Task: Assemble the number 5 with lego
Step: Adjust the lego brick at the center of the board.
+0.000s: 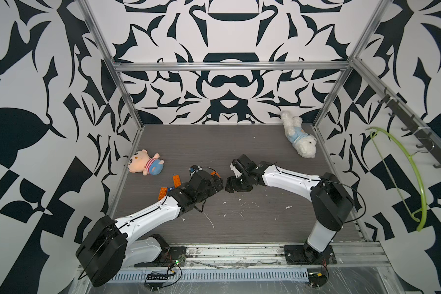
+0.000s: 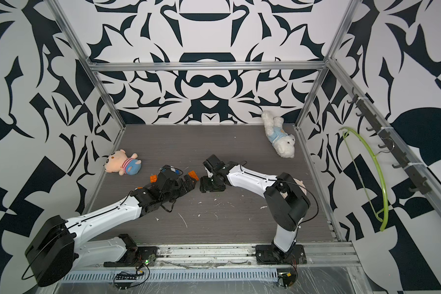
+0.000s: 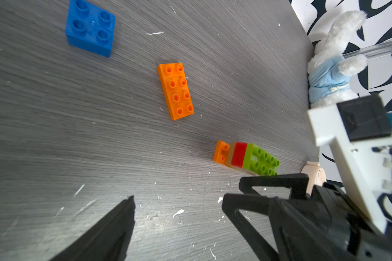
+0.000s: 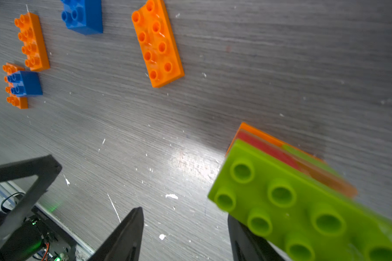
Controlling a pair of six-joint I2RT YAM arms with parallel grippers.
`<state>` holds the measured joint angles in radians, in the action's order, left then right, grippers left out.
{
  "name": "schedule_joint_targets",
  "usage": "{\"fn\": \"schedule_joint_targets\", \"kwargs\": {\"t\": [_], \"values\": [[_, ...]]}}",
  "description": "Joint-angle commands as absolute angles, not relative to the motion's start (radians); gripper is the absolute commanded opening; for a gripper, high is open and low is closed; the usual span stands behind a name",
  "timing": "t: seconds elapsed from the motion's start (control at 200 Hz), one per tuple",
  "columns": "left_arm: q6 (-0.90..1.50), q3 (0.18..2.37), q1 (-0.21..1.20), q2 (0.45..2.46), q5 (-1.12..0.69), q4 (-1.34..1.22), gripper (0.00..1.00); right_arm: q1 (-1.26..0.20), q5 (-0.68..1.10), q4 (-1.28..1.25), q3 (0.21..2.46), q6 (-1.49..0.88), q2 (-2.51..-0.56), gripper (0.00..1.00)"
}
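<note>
In the right wrist view a stack of lego topped by a lime green oblong brick (image 4: 292, 203) over red and orange layers lies tilted on the table. It overlaps the outer side of one finger of my right gripper (image 4: 185, 213), which is open over bare table. The left wrist view shows the same stack (image 3: 247, 158), an orange oblong brick (image 3: 175, 90) and a blue square brick (image 3: 89, 27) lying apart. My left gripper (image 3: 179, 200) is open and empty. In both top views the two grippers (image 1: 220, 183) (image 2: 197, 185) nearly meet mid-table, hiding the stack.
More orange bricks (image 4: 32, 41) and a blue-on-orange pair (image 4: 20, 85) lie left of centre. A pink plush doll (image 1: 144, 163) lies by the left wall, a white plush dog (image 1: 299, 136) at the back right. A green hanger (image 1: 415, 178) hangs outside the right frame.
</note>
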<state>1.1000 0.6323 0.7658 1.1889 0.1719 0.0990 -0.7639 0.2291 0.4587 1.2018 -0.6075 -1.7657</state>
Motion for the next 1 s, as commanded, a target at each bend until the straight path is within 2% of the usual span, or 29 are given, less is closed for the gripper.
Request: {"fn": "schedule_joint_targets", "kwargs": {"t": [0.0, 0.17, 0.26, 0.375, 0.595, 0.825, 0.995], "values": [[1.091, 0.624, 0.763, 1.159, 0.203, 0.126, 0.99, -0.77, 0.222, 0.463, 1.277, -0.538, -1.758, 0.65], [1.056, 0.638, 0.762, 1.163, 0.182, 0.129, 0.99, -0.77, 0.169, 0.447, 1.223, -0.417, -1.631, 0.66], [1.018, 0.65, 0.762, 1.177, 0.159, 0.124, 0.99, -0.769, 0.008, 0.416, 1.154, -0.345, -1.535, 0.67], [0.987, 0.663, 0.764, 1.21, 0.12, 0.096, 0.99, -0.745, -0.045, 0.32, 1.029, -0.183, -1.465, 0.74], [0.981, 0.697, 0.768, 1.266, 0.076, 0.064, 0.99, -0.669, 0.105, 0.4, 1.083, -0.089, -1.575, 0.73], [0.986, 0.703, 0.773, 1.312, 0.072, 0.063, 0.99, -0.664, 0.096, 0.39, 1.109, -0.043, -1.646, 0.74], [0.995, 0.697, 0.774, 1.312, 0.072, 0.061, 0.99, -0.66, 0.14, 0.367, 1.125, -0.046, -1.69, 0.65]]}}
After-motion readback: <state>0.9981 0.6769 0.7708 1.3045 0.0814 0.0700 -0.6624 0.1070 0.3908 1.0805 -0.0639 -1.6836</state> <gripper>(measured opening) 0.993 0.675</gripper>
